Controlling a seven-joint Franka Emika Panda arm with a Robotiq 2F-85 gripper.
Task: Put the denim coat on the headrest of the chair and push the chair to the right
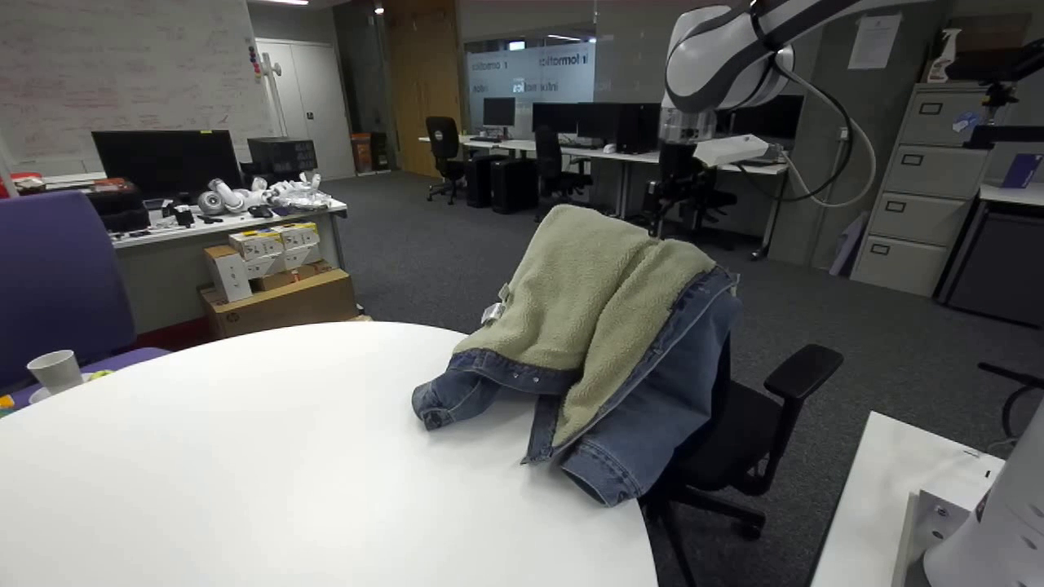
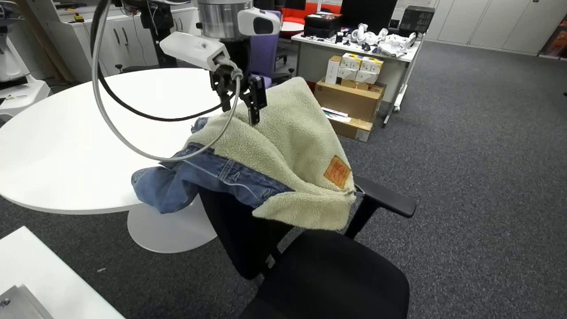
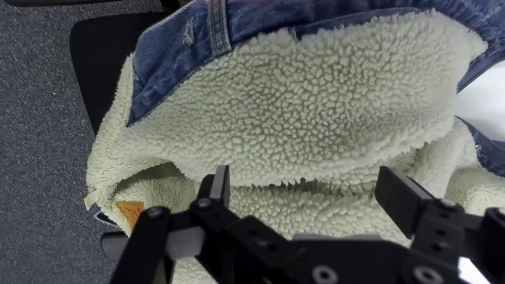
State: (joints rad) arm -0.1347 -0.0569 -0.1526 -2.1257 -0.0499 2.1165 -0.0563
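The denim coat point(image 2: 288, 133) lies draped over the backrest of the black chair point(image 2: 328, 283), its pale fleecy lining facing up. Its blue denim sleeves reach over the white table. Beneath the coat the headrest is hidden; lower down, part of the black backrest point(image 2: 234, 230) shows. In an exterior view the coat point(image 1: 595, 302) rises to a peak, with my gripper point(image 2: 240, 114) just above the lining. Seen from the wrist, the gripper point(image 3: 303, 173) stands wide open, only the lining point(image 3: 300, 106) behind its gap. Whether the fingertips touch the fleece I cannot tell.
A round white table point(image 1: 269, 456) adjoins the chair's back. The chair's armrest point(image 2: 385, 197) sticks out beyond the coat. A white side table point(image 1: 889, 481) stands near the robot base. Cardboard boxes point(image 2: 345, 99) sit by a desk; a cable loop point(image 2: 164, 157) hangs from the arm.
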